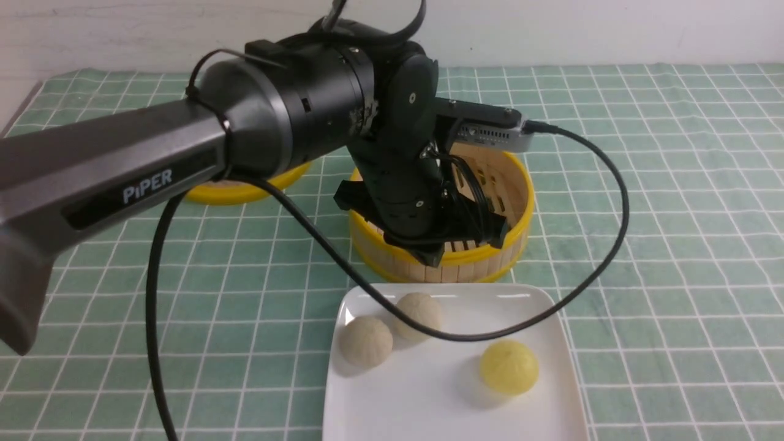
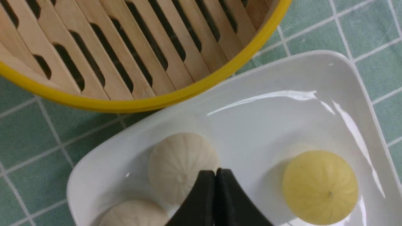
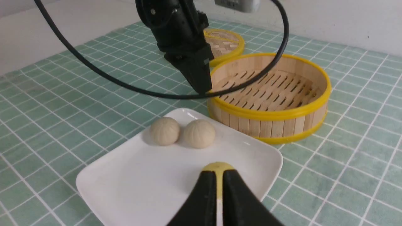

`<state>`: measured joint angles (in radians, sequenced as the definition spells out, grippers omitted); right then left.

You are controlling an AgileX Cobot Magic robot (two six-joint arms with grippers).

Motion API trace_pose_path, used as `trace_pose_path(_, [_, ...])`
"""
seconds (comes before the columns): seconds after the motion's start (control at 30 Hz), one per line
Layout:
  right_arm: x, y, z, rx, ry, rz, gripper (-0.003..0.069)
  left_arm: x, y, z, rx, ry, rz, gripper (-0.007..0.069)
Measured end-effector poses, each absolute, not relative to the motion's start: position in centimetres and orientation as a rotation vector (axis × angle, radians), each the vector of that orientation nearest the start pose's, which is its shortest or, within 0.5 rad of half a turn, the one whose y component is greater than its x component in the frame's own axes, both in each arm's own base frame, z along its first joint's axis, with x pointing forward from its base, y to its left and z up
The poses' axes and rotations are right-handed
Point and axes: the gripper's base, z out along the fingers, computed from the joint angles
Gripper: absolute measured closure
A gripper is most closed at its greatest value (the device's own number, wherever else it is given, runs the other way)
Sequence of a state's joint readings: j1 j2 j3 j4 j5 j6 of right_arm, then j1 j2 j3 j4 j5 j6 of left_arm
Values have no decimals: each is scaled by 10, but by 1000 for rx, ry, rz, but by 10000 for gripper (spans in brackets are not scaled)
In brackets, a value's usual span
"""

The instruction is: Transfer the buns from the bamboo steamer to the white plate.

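Two beige buns [image 1: 366,341] [image 1: 419,313] lie side by side on the white plate [image 1: 441,398], at its far left corner. The bamboo steamer [image 1: 520,184] stands just behind the plate with nothing on its slotted floor [image 3: 267,91]. My left gripper [image 1: 432,260] hangs shut and empty over the steamer's near rim. In the left wrist view its tips [image 2: 215,175] are pressed together above the buns [image 2: 182,161] [image 2: 135,213]. My right gripper [image 3: 219,177] is shut to a thin slit, holds nothing, and hovers over the plate's [image 3: 141,175] near side; it is outside the front view.
A bright yellow bun [image 1: 509,366] sits on the plate's right half. The flat yellow-rimmed lid [image 1: 245,191] lies on the green checked cloth, behind and left of the steamer, mostly behind the left arm. A black cable [image 1: 612,202] loops from the left wrist over the plate.
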<state>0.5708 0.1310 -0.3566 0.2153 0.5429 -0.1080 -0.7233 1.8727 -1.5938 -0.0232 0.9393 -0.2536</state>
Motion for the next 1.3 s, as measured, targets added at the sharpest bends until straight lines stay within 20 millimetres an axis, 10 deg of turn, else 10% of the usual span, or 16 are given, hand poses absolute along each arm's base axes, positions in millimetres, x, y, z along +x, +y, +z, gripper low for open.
trace_pose_path(0.43, [48,10,173,-255,1929,85,585,297,-265,300,583,2624,-359,615])
trace_pose_path(0.83, [51,3,174,-150,1887,-34,573,227,-196,426,539,2352,-426,607])
trace_pose_path(1.3, [51,0,174,-92,1889,-77,562,158,-111,486,465,2204,-222,592])
